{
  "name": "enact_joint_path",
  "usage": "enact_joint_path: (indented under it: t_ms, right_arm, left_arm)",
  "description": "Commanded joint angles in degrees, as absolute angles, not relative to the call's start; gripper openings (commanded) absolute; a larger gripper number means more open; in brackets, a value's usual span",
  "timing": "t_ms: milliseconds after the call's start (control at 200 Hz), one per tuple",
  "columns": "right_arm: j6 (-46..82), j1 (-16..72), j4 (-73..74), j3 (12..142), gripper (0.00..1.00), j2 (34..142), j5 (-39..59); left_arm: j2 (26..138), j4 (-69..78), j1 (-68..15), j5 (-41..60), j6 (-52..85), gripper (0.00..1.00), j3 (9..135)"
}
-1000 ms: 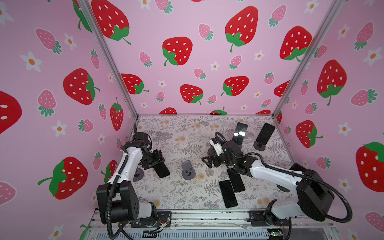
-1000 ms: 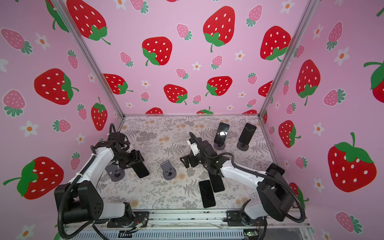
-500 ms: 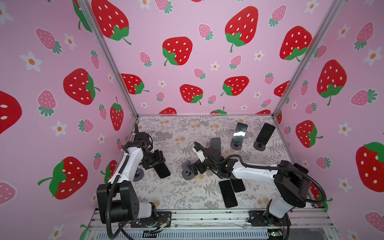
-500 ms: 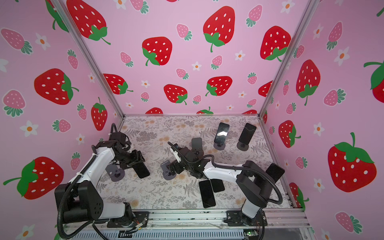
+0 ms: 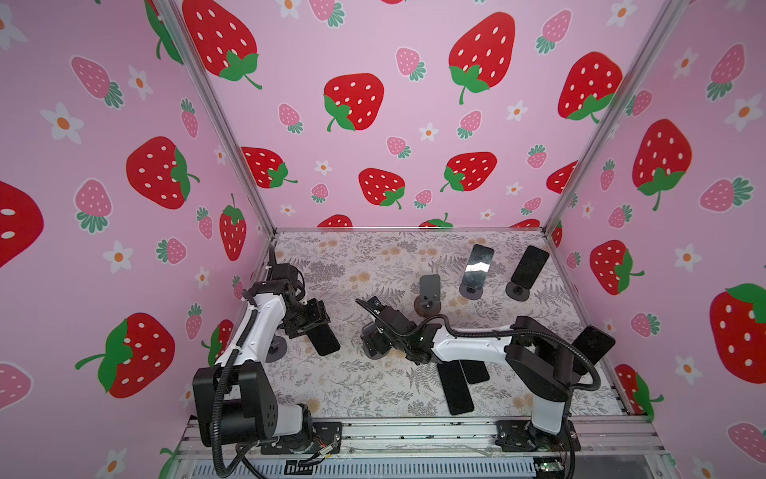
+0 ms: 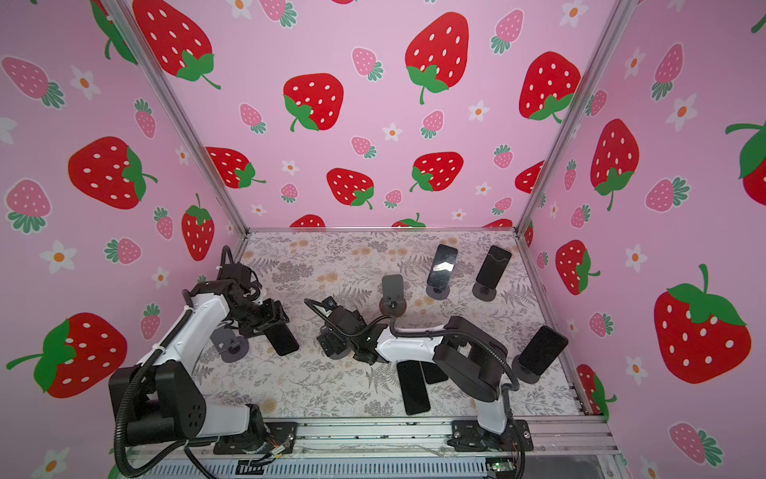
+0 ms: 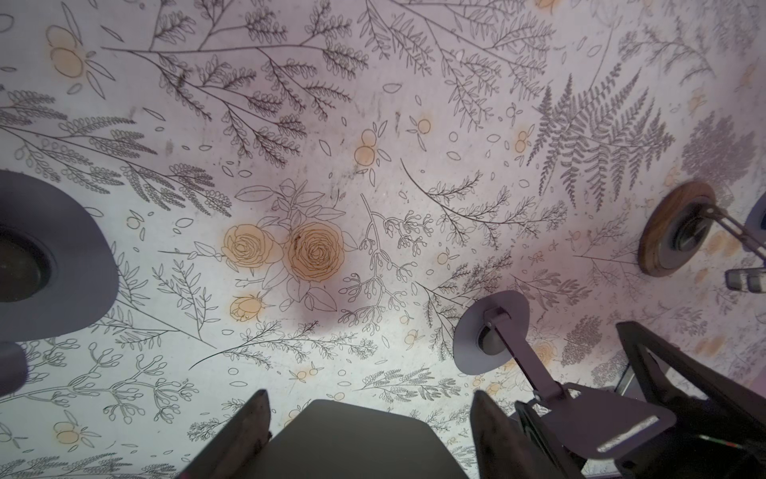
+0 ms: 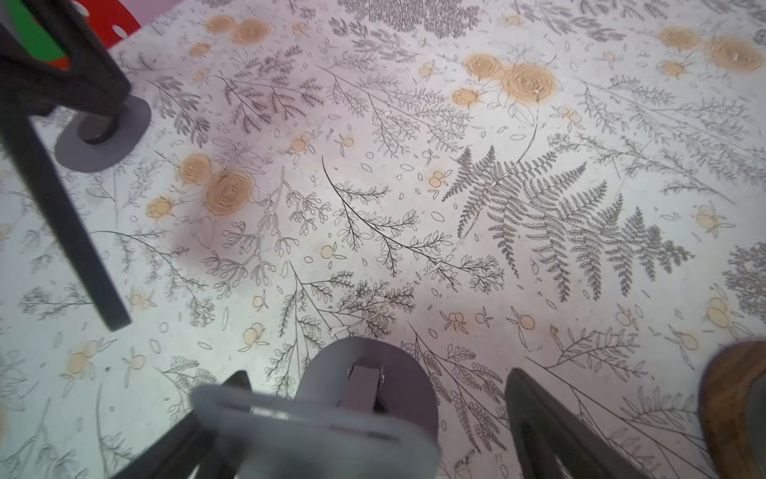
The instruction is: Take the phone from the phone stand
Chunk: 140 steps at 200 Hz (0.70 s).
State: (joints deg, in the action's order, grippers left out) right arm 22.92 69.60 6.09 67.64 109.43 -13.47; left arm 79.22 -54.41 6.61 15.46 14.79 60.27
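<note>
L gripper (image 7: pixel 369 400) clamps phone (image 7: pixel 356 446).
Phone betw. both L fingers (image 7: pixel 248 435); R gripper (image 8: pixel 377 375) open wide, astride empty gray stand (image 8: pixel 315 433).

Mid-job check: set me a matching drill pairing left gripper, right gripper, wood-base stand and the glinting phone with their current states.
1 left gripper
2 right gripper
3 wood-base stand
4 glinting phone

A plate bare, no phone
B propped on a rear stand
C shut on a black phone
D open around a grey stand

Pairs: 1-C, 2-D, 3-A, 4-B
</note>
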Motion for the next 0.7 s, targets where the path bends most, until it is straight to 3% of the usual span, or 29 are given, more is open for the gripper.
enact_joint_path:
  t_ms: [0,150,250,335,695]
  right_arm:
    - [24.12,70.14,2.76,70.38,0.91,110.65,-15.64]
    - [26.63,69.92,-0.35,71.38,0.83,111.0,-18.8]
    - [28.21,68.73,0.41,69.43,0.69,109.57,-18.59]
    - [29.25,67.33,1.0,68.33,0.65,108.34,-17.51]
    - [29.42,60.13,1.25,74.96,0.62,110.23,-17.95]
  left_arm:
    - [78.99,-55.23,6.41,16.12,14.25,0.62,62.18]
    - [78.5,-54.61,6.32,17.37,14.92,0.62,61.74]
    - [78.36,-54.05,5.6,17.97,15.12,0.62,61.84]
    - [78.7,-54.32,5.18,19.79,14.94,0.62,62.42]
    - [79.22,-53.71,3.15,21.05,14.81,0.62,63.3]
